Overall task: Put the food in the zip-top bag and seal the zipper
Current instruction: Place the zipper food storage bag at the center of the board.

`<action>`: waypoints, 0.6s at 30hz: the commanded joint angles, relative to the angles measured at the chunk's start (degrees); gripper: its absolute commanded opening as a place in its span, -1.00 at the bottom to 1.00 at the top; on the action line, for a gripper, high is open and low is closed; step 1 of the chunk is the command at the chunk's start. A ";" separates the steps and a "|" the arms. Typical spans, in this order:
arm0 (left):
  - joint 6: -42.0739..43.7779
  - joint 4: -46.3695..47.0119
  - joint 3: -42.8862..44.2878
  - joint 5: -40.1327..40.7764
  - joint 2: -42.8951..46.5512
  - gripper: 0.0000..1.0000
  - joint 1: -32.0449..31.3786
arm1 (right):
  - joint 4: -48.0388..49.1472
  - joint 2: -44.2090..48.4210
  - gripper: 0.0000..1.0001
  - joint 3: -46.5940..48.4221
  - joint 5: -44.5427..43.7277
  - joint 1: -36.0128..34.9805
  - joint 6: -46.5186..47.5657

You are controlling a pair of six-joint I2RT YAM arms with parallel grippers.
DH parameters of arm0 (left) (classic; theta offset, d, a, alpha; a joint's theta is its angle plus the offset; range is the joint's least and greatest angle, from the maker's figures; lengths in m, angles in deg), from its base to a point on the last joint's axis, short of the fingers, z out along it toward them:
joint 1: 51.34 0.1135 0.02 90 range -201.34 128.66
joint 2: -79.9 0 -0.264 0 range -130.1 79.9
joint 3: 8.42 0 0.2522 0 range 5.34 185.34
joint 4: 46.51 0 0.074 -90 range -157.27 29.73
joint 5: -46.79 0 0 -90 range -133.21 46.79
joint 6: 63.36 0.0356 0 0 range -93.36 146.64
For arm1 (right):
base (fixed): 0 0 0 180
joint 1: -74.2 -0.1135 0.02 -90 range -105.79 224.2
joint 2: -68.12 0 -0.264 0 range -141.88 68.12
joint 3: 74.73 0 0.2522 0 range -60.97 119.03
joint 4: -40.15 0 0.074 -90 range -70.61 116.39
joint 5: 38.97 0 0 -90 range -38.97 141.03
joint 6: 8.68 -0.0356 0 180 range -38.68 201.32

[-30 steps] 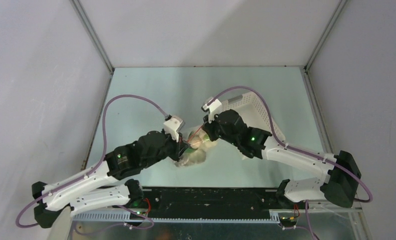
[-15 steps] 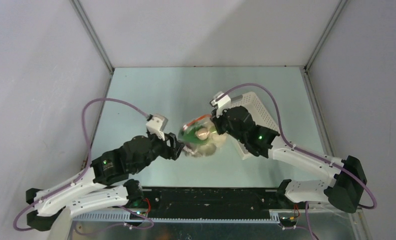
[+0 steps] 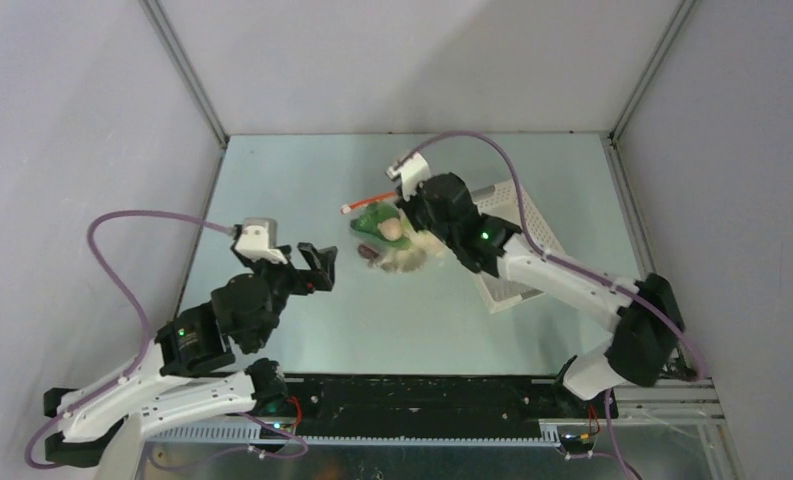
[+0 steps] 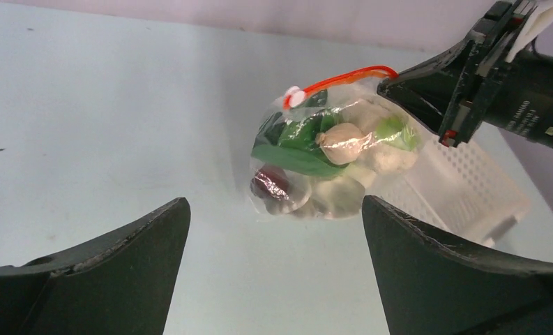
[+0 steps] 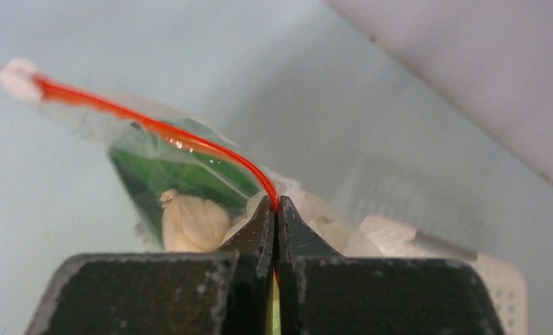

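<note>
The zip-top bag (image 3: 394, 242) hangs clear of the table from my right gripper (image 3: 405, 212), which is shut on the red-orange zipper (image 5: 190, 139) at the end away from the white slider (image 5: 14, 73). The food lies inside the bag: green bok choy (image 4: 294, 148), pale lumps (image 4: 343, 143) and a dark brown ball (image 4: 270, 183). The zipper strip (image 4: 343, 75) runs as one line along the bag's mouth. My left gripper (image 3: 320, 268) stands open and empty, left of the bag and apart from it. In its own view the left gripper (image 4: 275, 208) frames the bag (image 4: 329, 171) from a distance.
A white perforated basket (image 3: 507, 290) sits tilted on the table under my right arm, just to the right of the bag (image 4: 468, 188). Grey walls close in the table on the left, right and far sides.
My left gripper has opened, let go of the bag and drawn back to the left. My right gripper has carried the bag up and toward the far side.
</note>
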 commanded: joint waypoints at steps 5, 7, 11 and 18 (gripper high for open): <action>-6.10 -6.37 3.23 16.36 4.04 0.99 -0.26 | 7.45 -14.85 -1.00 23.84 -1.38 4.79 11.43; -6.96 -7.35 3.08 17.36 4.68 0.99 -0.20 | 9.48 -17.11 -1.00 25.74 -2.10 4.62 14.82; -8.48 -8.51 2.33 18.44 5.59 0.99 -0.21 | 9.87 -18.24 -1.00 23.43 0.32 3.25 17.12; -7.24 -4.55 -0.76 16.34 7.58 0.99 -0.19 | 7.95 -17.99 -0.98 8.28 -0.37 -3.69 16.03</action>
